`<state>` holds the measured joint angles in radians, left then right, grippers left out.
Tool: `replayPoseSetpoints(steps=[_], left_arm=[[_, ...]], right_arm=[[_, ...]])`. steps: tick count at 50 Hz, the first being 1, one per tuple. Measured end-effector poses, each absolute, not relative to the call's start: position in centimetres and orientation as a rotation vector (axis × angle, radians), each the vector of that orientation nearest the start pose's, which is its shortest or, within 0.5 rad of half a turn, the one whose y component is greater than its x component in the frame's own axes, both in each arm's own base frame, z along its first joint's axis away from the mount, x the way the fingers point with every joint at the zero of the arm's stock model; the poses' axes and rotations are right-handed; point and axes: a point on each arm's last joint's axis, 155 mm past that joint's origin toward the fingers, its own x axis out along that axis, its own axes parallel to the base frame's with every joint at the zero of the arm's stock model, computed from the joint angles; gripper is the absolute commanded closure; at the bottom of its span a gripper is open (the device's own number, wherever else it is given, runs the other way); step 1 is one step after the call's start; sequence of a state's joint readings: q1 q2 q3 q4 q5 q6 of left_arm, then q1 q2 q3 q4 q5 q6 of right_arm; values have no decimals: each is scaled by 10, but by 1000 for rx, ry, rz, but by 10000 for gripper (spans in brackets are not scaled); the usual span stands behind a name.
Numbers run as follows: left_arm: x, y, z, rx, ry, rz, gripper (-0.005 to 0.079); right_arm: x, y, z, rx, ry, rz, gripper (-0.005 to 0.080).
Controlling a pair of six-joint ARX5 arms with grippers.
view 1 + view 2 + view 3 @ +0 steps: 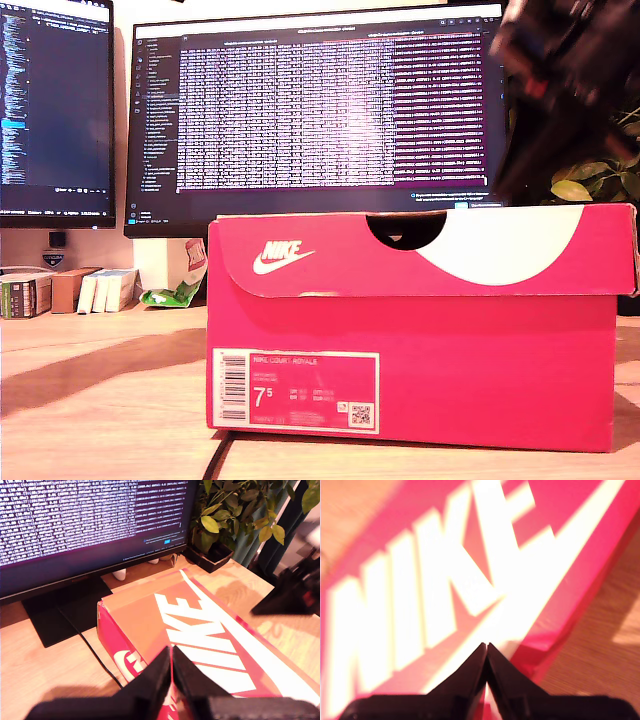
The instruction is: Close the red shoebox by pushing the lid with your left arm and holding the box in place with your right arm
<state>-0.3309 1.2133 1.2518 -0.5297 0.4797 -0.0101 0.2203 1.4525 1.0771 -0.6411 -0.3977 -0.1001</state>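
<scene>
Hovering over the shoebox, both grippers (jaws together).

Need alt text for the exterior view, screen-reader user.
A red shoebox with its lid down sits on a wooden desk, its size-label end facing the camera. Behind it are two lit monitors showing text, and a blurred dark arm hangs above the box at the exterior view's upper right, beside a leafy plant.
</scene>
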Motion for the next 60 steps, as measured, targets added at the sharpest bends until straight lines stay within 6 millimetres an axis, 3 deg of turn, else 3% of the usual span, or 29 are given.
replayPoseSetpoints(steps=[11,22,30,44,60], left_arm=[[326,-201,310,-44,510,-789,762],[331,-192,309,-13,501,-737,762],[336,-168,319,30,456,-665,762],[344,-126,322,52,421,-549,762],[335,-81,298,51,360,-421,762]], right_arm=[[342,143,121,-81,1005,581,765],[360,145,132,-105,915,581,765],[376,143,158,-125,793,551,764],[391,115,230,-155,552,385,765],[398,62,261,-138,445,227,765]])
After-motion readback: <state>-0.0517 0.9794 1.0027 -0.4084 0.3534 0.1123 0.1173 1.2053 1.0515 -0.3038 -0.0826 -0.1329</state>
